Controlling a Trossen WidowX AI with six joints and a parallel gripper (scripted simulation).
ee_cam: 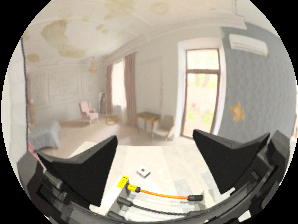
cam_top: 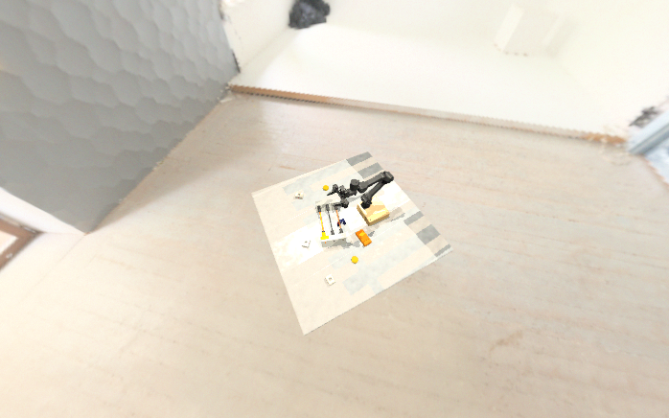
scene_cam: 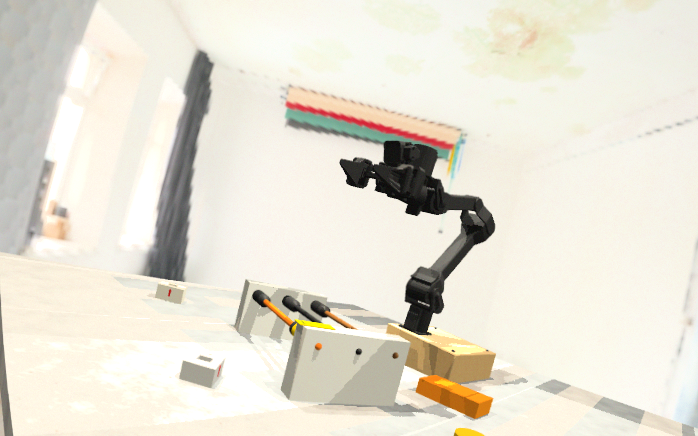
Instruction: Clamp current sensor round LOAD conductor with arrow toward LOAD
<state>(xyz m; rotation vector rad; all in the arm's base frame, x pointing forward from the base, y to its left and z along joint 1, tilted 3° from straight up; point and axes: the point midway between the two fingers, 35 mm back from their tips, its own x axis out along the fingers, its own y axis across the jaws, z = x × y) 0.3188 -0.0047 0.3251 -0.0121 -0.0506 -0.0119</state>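
Tool (cam_top: 331,200) (scene_cam: 359,164) (ee_cam: 156,136) stands wide, holding nothing, above the bench (cam_top: 306,316) (scene_cam: 81,308). You have what appears to be the sensor, a dark-blue piece (cam_top: 341,221), beside the conductors near the centre of the top view. CAUTION: a low sweep may strike the orange conductor (cam_top: 321,221) (scene_cam: 278,312) (ee_cam: 165,195) or topple the sensor. Arrow direction is unreadable; a wrongly turned grip could reverse it.

Black six-joint robot arm (cam_top: 376,188) (scene_cam: 457,251)
Slim angular links meet bulkier joint housings; small pale lettering marks the lower joint; the gripper (cam_top: 338,192) (scene_cam: 365,176) (ee_cam: 156,136) has dark, wedge-shaped fingers.
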